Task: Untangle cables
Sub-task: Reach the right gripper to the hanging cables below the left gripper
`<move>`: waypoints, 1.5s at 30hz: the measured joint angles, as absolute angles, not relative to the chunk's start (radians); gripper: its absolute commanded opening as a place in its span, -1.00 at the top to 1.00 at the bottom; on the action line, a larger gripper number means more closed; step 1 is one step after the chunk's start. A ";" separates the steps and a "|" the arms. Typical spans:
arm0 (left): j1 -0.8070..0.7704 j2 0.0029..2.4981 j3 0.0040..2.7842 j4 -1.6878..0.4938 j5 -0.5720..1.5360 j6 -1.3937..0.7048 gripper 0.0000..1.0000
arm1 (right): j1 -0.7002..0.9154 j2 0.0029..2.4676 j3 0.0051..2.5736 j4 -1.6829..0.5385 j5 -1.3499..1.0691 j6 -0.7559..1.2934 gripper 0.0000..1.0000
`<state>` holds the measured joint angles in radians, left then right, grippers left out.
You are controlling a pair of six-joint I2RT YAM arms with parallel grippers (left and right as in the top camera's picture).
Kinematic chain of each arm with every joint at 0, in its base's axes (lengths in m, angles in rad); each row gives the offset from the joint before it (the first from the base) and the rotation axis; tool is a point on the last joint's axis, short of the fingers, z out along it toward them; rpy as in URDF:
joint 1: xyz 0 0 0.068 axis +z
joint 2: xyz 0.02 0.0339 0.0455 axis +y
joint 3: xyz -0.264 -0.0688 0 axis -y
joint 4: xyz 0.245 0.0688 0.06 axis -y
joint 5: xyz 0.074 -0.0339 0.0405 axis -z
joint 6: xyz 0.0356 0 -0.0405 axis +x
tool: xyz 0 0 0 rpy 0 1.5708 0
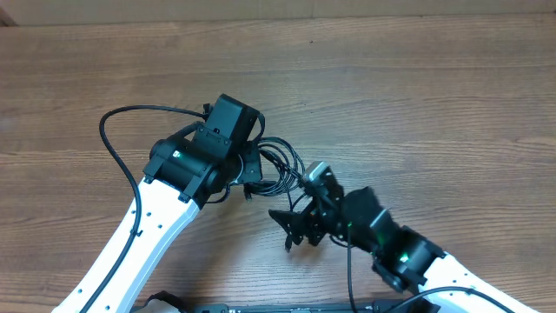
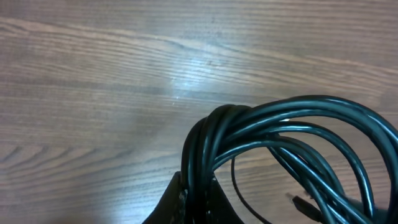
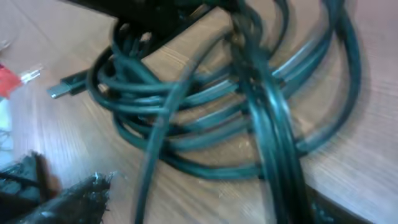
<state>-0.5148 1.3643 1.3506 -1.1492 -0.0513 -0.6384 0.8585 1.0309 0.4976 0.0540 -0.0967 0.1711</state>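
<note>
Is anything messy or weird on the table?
Yes. The cables hang in one tangled bundle of overlapping loops above the table. The left tool is pinching a bunch of them together.

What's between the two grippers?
Overhead: looped cables span from the left gripper toward the right gripper; nothing else, just table.
</note>
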 measured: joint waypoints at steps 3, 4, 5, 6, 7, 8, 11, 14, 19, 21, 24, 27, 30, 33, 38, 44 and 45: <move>-0.515 1.364 1.351 -1.159 -0.052 -0.636 0.91 | 0.905 1.031 0.499 0.067 -0.015 0.167 0.26; -0.515 1.364 1.351 -1.159 -0.052 -0.632 0.91 | 0.912 1.032 0.499 0.066 0.010 0.170 0.42; -0.515 1.364 1.351 -1.159 -0.054 -0.628 0.91 | 0.913 1.032 0.499 0.065 0.029 0.172 0.57; -0.515 1.364 1.351 -1.159 -0.059 -0.622 0.92 | 0.914 1.032 0.499 0.067 0.046 0.175 0.70; -0.515 1.364 1.351 -1.159 -0.068 -0.617 0.91 | 0.915 1.031 0.499 0.066 0.062 0.174 0.81; -0.515 1.364 1.351 -1.158 -0.077 -0.610 0.92 | 0.915 1.031 0.499 0.066 0.072 0.170 0.92; -0.515 1.364 1.351 -1.159 -0.118 -0.595 0.92 | 0.917 1.031 0.499 0.067 0.090 0.179 0.93; -0.517 1.364 1.351 -1.159 -0.153 -0.592 0.92 | 0.917 1.027 0.499 0.068 0.072 0.189 0.93; -0.517 1.364 1.351 -1.148 -0.192 -0.577 0.92 | 0.916 0.976 0.500 0.068 -0.019 0.218 0.93; -0.518 1.364 1.351 -1.132 -0.192 -0.571 0.92 | 0.916 0.937 0.505 0.066 -0.060 0.228 0.93; -0.522 1.364 1.351 -1.094 -0.191 -0.533 0.92 | 0.913 0.888 0.519 0.052 -0.090 0.236 0.93; -0.524 1.364 1.351 -1.048 -0.191 -0.467 0.91 | 0.908 0.847 0.539 0.010 -0.097 0.252 0.93; -0.524 1.364 1.351 -1.016 -0.191 -0.421 0.92 | 0.908 0.838 0.558 -0.016 -0.101 0.285 0.93; -0.524 1.364 1.351 -0.997 -0.191 -0.400 0.91 | 0.908 0.837 0.567 -0.013 -0.105 0.354 0.93; -0.524 1.364 1.351 -0.975 -0.175 -0.385 0.92 | 0.908 0.838 0.570 0.009 -0.109 0.506 0.93; -0.525 1.364 1.351 -0.931 -0.112 -0.386 0.92 | 0.912 0.932 0.582 0.090 -0.140 0.695 0.93; -0.531 1.364 1.351 -0.931 -0.109 -0.386 0.92 | 0.912 0.960 0.585 0.105 -0.150 0.723 0.93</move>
